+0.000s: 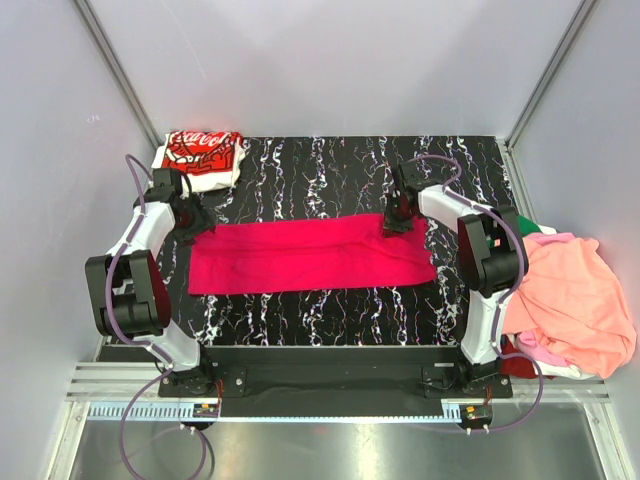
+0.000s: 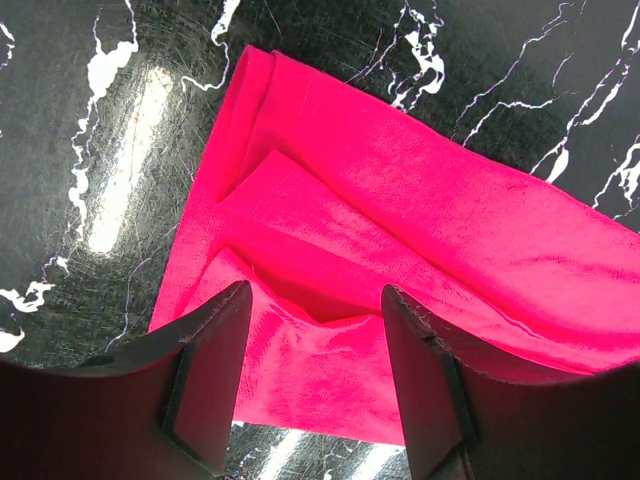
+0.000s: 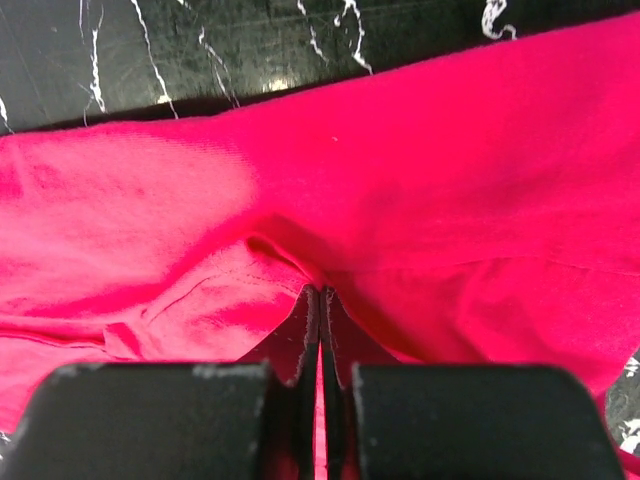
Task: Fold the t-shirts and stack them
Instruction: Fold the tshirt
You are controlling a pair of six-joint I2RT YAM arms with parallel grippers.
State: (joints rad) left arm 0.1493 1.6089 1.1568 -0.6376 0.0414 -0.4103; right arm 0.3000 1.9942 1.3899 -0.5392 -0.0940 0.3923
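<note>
The crimson-pink t-shirt (image 1: 310, 255) lies folded into a long band across the black marbled table (image 1: 330, 170). My left gripper (image 1: 190, 232) is open at the shirt's far left corner, its jaws empty above the cloth (image 2: 320, 350). My right gripper (image 1: 393, 226) is shut on the shirt inside its far edge, near the right end, pinching the cloth (image 3: 300, 200) between its fingertips (image 3: 311, 300). A folded white t-shirt with red logo print (image 1: 203, 155) sits at the far left corner.
A heap of unfolded t-shirts, salmon-orange on top (image 1: 575, 295) with pink (image 1: 540, 350) and a bit of green (image 1: 535, 228), lies off the table's right side beside the right arm. White walls enclose the table.
</note>
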